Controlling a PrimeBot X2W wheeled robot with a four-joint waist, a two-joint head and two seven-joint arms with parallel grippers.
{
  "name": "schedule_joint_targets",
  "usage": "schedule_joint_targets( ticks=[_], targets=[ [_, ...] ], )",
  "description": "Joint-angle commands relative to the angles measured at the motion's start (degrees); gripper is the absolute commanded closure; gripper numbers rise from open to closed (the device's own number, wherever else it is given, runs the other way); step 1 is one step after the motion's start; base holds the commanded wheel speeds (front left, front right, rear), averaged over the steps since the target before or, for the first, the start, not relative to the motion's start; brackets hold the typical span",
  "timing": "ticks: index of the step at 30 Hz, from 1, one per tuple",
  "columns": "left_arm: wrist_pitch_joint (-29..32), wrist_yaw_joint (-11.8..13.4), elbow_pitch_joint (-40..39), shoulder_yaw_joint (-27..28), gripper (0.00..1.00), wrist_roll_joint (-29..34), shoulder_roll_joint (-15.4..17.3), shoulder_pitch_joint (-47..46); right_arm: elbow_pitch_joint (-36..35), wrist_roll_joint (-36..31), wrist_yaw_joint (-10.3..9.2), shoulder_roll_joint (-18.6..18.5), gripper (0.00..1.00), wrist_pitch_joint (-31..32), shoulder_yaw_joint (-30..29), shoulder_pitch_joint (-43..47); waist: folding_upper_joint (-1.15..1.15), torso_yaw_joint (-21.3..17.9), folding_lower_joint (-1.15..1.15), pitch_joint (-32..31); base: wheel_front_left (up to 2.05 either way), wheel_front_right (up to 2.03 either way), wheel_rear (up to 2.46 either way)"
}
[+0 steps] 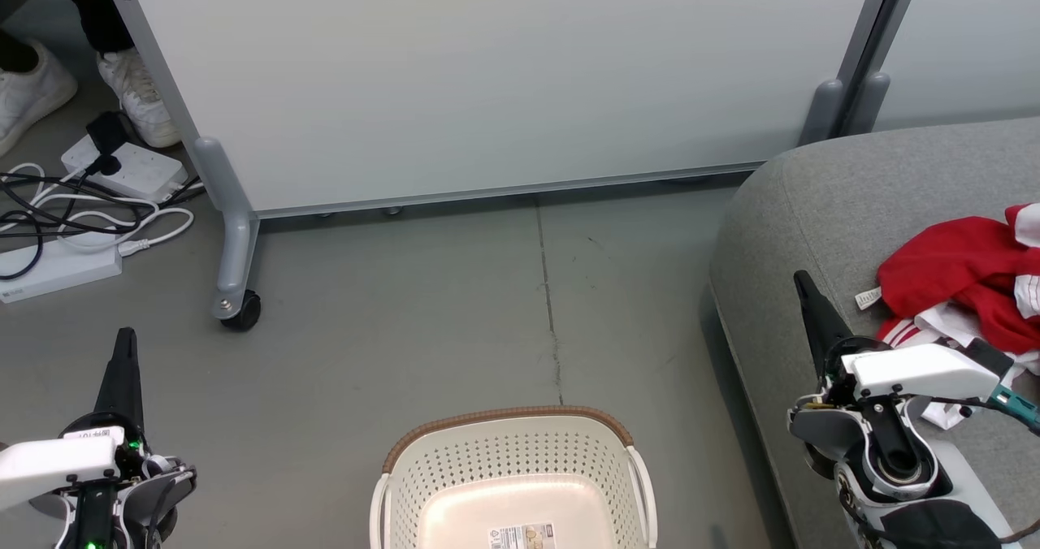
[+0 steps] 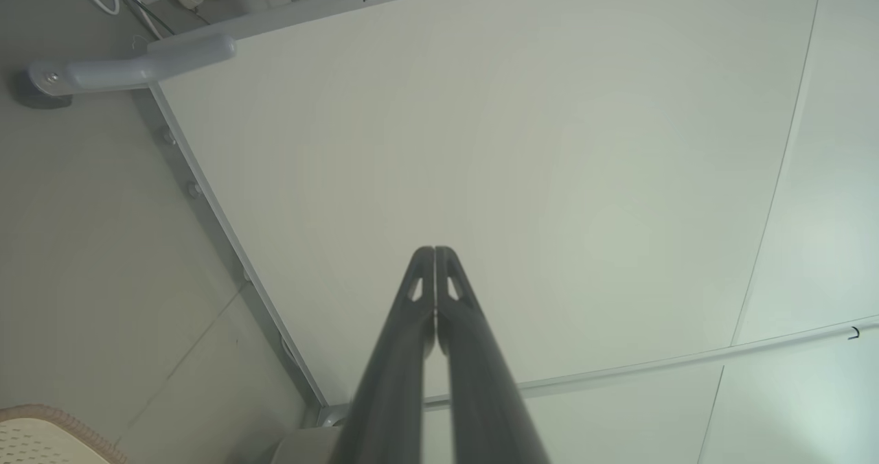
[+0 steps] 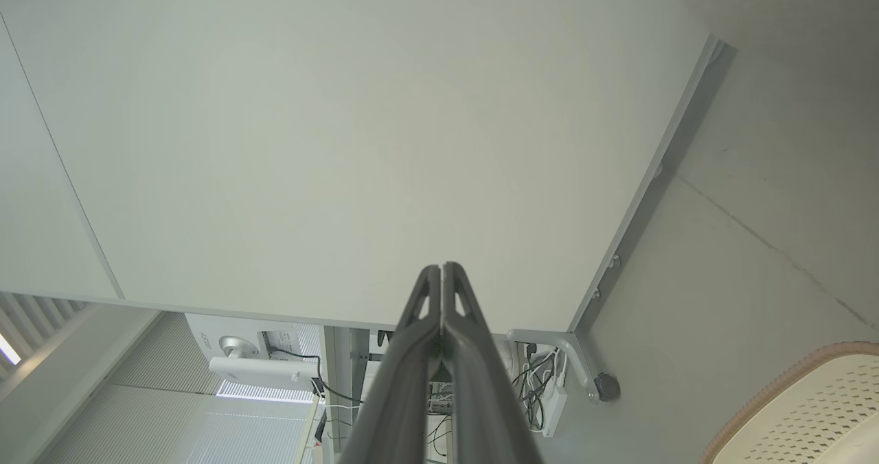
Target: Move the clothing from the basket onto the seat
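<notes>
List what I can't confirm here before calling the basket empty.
- Basket near part: head view, cut off by the bottom edge; leftovers there can't be ruled out.
- Clothing on the seat: head view, cut by the right edge, partly behind the right arm; garment count unclear.
- Label on the basket floor: too small to read.

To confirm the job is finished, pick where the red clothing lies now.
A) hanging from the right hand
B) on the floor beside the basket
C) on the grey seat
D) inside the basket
C: the red clothing lies heaped on the grey seat, and the basket shows no garment inside.
</notes>
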Motion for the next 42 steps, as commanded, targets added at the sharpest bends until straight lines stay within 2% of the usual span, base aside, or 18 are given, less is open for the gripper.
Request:
schedule_joint_targets(
  ticks=[1, 18, 42],
  targets=[
    [0.4, -0.4, 0.0, 0.6, 1.0, -1.2, 0.0, -1.7, 0.4, 1.3, 0.13, -0.5, 1.0, 0.3, 0.0, -0.9, 0.0, -0.1, 0.0, 0.1, 0.0, 0.0, 0.0],
    [2.4, -1.4, 0.8, 2.8, 1.0, -6.8, -0.8, -3.2, 2.2, 8.1, 0.14, -0.6, 1.0, 0.9, 0.6, -3.3, 0.0, -0.7, 0.0, 0.7, 0.0, 0.0, 0.0],
    [2.3, -1.3, 0.8, 2.7, 1.0, -6.7, -0.7, -3.2, 2.2, 8.0, 0.14, -0.6, 1.0, 0.9, 0.6, -3.2, 0.0, -0.7, 0.0, 0.7, 0.0, 0.0, 0.0]
  ],
)
